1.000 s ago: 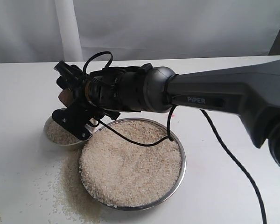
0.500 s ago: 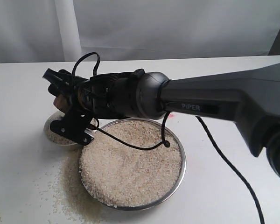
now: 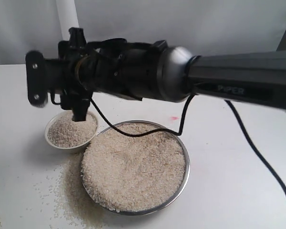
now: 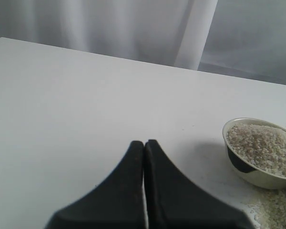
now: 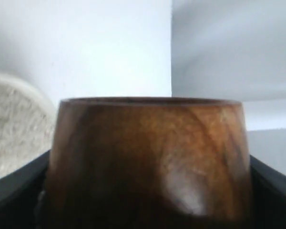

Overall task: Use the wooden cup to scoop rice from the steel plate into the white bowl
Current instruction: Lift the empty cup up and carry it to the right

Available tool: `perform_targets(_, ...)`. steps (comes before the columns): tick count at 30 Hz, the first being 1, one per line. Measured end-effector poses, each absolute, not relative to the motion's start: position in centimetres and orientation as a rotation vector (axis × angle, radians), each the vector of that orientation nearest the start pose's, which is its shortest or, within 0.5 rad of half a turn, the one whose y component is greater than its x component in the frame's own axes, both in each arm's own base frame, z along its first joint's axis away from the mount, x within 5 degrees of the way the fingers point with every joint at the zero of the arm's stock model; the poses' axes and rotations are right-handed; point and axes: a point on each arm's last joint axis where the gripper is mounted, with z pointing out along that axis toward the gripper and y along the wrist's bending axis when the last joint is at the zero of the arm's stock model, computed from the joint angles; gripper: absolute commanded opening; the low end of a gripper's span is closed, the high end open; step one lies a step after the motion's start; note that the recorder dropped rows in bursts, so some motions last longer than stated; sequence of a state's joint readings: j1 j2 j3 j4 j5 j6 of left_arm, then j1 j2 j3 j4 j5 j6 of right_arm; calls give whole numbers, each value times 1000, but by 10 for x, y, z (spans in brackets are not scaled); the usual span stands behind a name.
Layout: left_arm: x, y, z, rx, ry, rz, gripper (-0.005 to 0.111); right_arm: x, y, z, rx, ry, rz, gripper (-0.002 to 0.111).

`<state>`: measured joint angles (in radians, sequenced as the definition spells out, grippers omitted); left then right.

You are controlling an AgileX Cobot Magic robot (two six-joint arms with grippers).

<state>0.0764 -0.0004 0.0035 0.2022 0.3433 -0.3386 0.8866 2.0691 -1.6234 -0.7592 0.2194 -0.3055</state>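
- I see the right fingers clamped on the glossy reddish-brown wooden cup, above the cream-white ceramic bowl.
- Left fingers: pressed together, empty, near that bowl.
- Beige rice fills the shiny steel plate just beside it.

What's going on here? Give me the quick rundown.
The right gripper, its fingers clamped on the wooden cup, hangs over the white bowl, which holds a mound of rice. The steel plate beside the bowl is heaped with rice too, and spilled grains lie on the table by the plate's edge. The left gripper is shut, holds nothing, and sits over bare table near the bowl.
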Motion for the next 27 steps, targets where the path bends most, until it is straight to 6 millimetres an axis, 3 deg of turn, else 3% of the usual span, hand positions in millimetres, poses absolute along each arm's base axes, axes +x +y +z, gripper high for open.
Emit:
perform_targets(5,53,10,182,-251,1806,11,0,309,365,276,-1370,1459,36,0)
perform_targets(10,53,10,182,-251,1806,11,0,294,346,293,-1208,1462,243,0)
perform_targets(15,53,10,182,-251,1806,11,0,285,305,299,-1053,1471,351,0)
perform_targets(24,53,10,182,-251,1806,11,0,267,215,316,-839,1463,326,0)
perform_targets(27,53,10,182,-251,1806,11,0,258,199,328,-791,1444,324,0)
